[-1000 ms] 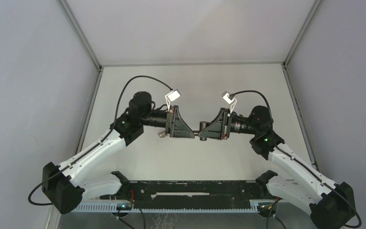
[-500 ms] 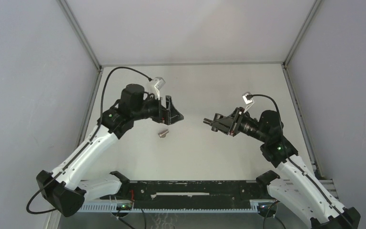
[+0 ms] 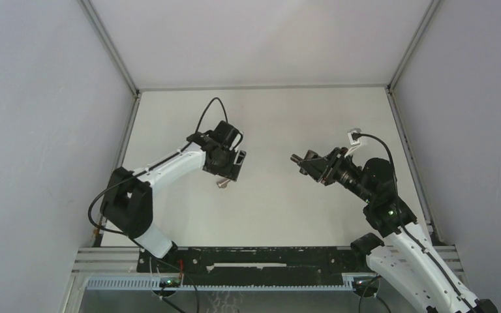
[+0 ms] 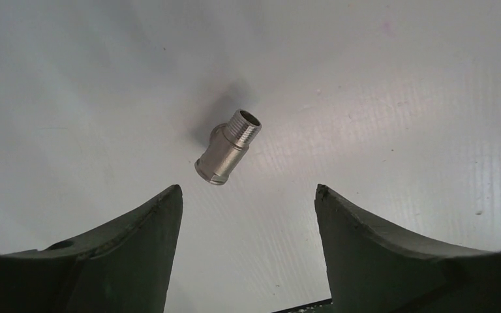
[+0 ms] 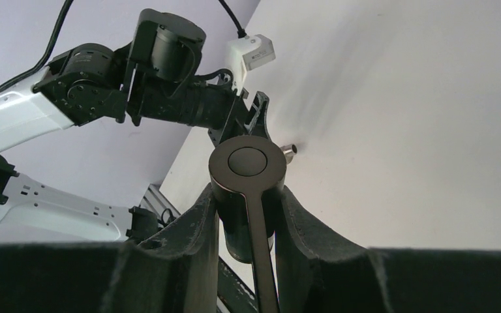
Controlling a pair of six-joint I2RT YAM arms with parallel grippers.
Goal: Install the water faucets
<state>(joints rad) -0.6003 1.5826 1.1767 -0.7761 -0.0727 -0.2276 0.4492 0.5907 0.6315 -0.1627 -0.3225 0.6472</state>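
Scene: two robot arms work over a pale desk (image 3: 274, 117) inside a grey-walled enclosure, seen from above and from each wrist.

Left tool: the left tool (image 4: 246, 190) points down at the desk with its two dark fingers (image 4: 137, 254) spread wide and nothing between them.

Right tool: the right tool (image 5: 248, 192) is raised off the desk and clamped on the tap piece (image 5: 247, 163). The tap piece's round cap faces the wrist camera, and its thin lever (image 5: 261, 261) runs back between the fingers.

Fitting: the silvery fitting (image 4: 228, 147) lies alone on its side on the desk. In the overhead view it sits just on the near side of the left tool, well apart from the right tool.

Key relation: in the left wrist view the fitting lies just past the fingertips and a little left of the middle of the gap, so it is not yet between them.

Long axis: it runs diagonally, with the threaded end up and to the right and the plain collar down and to the left, so it sits askew to the line between the fingers.

Nearer arm: the left, by a clear margin.

Likely next need: the left tool probably has to drop lower and perhaps turn a little, so that its fingers close across the barrel rather than on its ends.
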